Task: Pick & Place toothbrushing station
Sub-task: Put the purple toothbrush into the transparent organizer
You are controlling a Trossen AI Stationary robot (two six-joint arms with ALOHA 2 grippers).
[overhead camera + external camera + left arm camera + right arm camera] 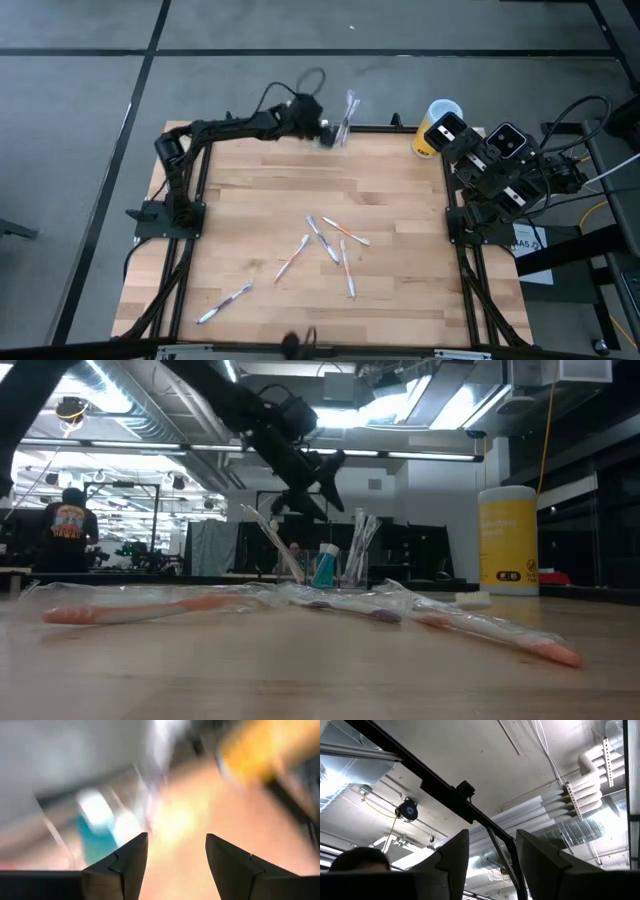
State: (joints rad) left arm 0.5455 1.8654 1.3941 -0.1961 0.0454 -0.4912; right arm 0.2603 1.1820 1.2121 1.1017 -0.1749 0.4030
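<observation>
The toothbrushing station (pixel 343 128) is a small see-through holder standing on its base at the table's far edge, with toothbrushes sticking up out of it and something teal inside (pixel 326 568). It shows blurred in the left wrist view (pixel 100 827). My left gripper (pixel 325 130) is open and hangs just above and beside the station in the low view (pixel 322 468); its two fingers have a clear gap between them (pixel 175 857). My right gripper (pixel 452 133) is open (pixel 492 852), folded back at the table's right edge and pointing up at the ceiling.
A yellow cylinder with a white top (pixel 437 125) stands at the far right corner (pixel 508 540). Several wrapped toothbrushes (pixel 330 242) lie in the table's middle, and one lies near the front left (pixel 225 302). A person (pixel 68 525) stands far behind the table.
</observation>
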